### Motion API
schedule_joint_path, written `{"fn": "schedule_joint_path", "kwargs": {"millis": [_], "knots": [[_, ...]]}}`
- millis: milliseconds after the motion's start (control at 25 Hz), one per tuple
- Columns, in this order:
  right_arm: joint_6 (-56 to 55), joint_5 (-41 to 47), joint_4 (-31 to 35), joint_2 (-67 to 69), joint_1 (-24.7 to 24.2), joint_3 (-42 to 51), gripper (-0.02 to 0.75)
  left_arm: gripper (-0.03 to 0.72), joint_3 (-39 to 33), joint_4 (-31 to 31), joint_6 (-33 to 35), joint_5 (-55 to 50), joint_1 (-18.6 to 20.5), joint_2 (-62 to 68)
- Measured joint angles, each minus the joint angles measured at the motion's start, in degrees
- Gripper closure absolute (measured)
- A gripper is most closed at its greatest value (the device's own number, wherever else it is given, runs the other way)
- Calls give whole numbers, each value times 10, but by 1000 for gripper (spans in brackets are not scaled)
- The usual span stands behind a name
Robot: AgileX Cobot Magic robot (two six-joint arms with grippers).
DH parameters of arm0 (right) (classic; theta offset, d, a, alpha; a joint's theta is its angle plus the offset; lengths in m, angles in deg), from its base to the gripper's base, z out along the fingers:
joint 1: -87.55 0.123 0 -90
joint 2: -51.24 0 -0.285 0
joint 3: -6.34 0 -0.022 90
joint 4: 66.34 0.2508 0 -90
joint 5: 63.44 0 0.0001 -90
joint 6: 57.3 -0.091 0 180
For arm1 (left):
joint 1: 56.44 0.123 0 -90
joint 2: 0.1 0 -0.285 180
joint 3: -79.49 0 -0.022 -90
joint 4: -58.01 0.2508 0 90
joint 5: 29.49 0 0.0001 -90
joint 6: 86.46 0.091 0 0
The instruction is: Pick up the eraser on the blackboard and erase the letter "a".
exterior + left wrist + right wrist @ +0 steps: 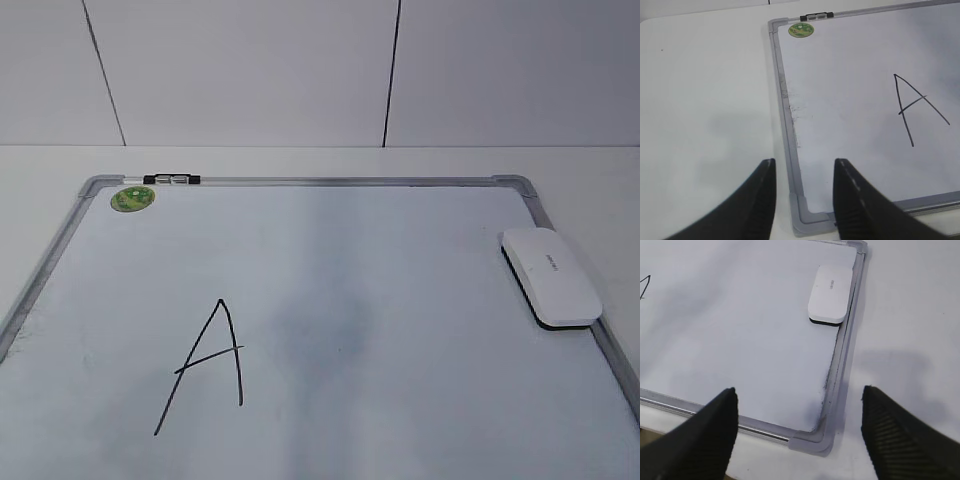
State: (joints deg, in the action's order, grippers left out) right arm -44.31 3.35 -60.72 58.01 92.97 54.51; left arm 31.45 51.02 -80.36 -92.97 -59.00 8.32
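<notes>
The white eraser (551, 275) lies on the blackboard (420, 240) against its right frame; it also shows in the right wrist view (830, 294). A large black capital "A" (205, 365) is drawn at the board's lower left, also in the left wrist view (915, 107). No small lowercase "a" shows in any view; a faint grey smudge (330, 330) lies in the board's middle. My left gripper (804, 200) is half open and empty above the board's near left corner. My right gripper (798, 432) is open wide and empty above the near right corner, well short of the eraser. Neither gripper shows in the exterior view.
A thin black-and-clear hanging clip sits on the board's top frame beside a round green sticker (132, 198). The board lies on a white table (600, 170) with a white panelled wall behind.
</notes>
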Motion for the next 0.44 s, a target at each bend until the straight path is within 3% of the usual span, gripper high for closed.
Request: {"fn": "schedule_joint_path", "kwargs": {"millis": [440], "knots": [[0,0,0,0,0,0,148,426,0,-2,1,0,0,0]]}}
